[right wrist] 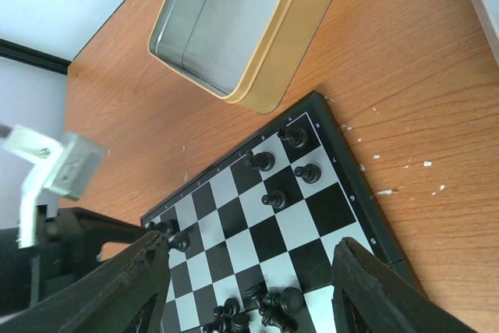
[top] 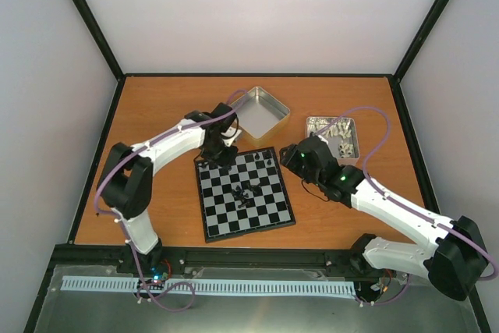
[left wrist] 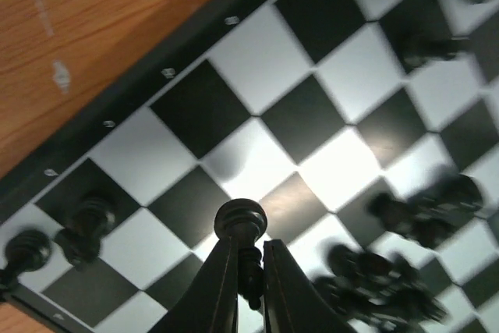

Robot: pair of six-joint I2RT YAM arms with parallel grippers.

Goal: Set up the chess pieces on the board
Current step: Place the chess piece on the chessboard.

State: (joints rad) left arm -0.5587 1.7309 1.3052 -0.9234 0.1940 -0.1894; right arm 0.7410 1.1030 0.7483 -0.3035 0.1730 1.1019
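Tins got my first look. The empty tin (right wrist: 273,68) sat on the tabletop (right wrist: 405,76) ahead of the right end effector (right wrist: 253,247), just past the far corner of the board (right wrist: 312,228). I saw a bare silver floor, a gold outer wall and nothing inside. The second tin (top: 334,136) lay just behind that end effector, to its right, and held a heap of pale pieces (top: 340,130), too small for me to count.

The right end effector was spread wide with nothing between its fingers (right wrist: 117,290). The board showed through that gap, flat on the tabletop. Ahead of the fingertips four black chess pieces (right wrist: 262,161) stood upright on the squares nearest the empty tin. Two more stood off to the left by the rim, and a jumbled cluster lay in mid-board, closest to the end effector.

The left end effector (left wrist: 249,255) was pressed together on a single black piece (left wrist: 240,220), pinching its stem so that the round base poked out beyond the fingertips. It was held over squares near the board's rim; I could not tell whether it touched the board. To the left of that end effector two black chess pieces stood in edge squares, and to its right the cluster showed only as a blur. From overhead, the left end effector hung at the board's far left corner, the empty tin just beyond it.
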